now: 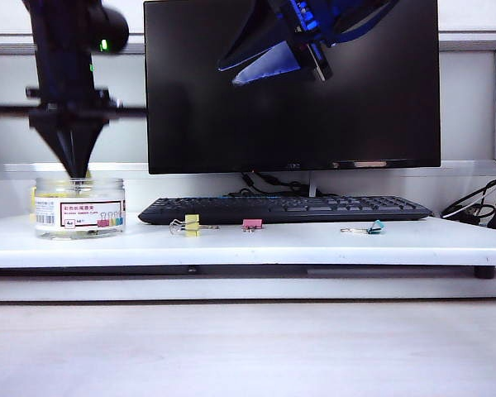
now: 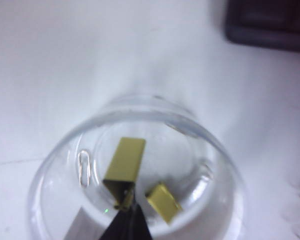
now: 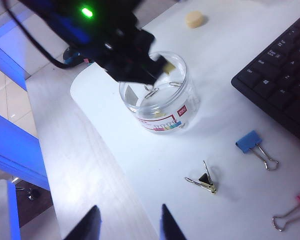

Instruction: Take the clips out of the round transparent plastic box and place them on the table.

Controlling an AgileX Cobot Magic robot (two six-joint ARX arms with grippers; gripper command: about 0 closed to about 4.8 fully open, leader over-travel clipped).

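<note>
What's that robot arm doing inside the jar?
The left gripper is reaching down into the round clear plastic jar and has pinched shut on a small yellow binder clip. Another yellow clip lies beside it in the jar. On the white desk board, a yellow clip, a pink clip and a blue clip are already out. The right gripper hangs open, away from the jar.
</note>
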